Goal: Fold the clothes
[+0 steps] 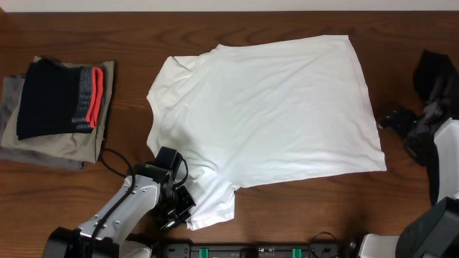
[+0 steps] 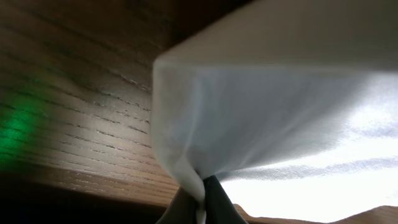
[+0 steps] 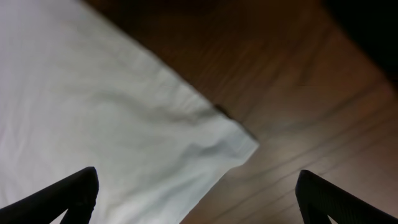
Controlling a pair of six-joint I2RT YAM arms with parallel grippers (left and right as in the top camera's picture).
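Note:
A white T-shirt [image 1: 265, 107] lies spread flat across the middle of the wooden table. My left gripper [image 1: 184, 204] is at the shirt's near-left sleeve and is shut on the sleeve's edge; the left wrist view shows white fabric [image 2: 261, 118] pinched between the fingers [image 2: 202, 202] and lifted off the wood. My right gripper [image 1: 393, 120] is open and empty beside the shirt's right edge. In the right wrist view its fingers [image 3: 196, 193] straddle a corner of the shirt [image 3: 211, 146] without touching it.
A stack of folded clothes [image 1: 61, 107], dark with a red stripe on top and grey below, sits at the far left. A dark garment [image 1: 437, 79] lies at the right edge. Bare wood [image 1: 308, 208] runs along the table's front.

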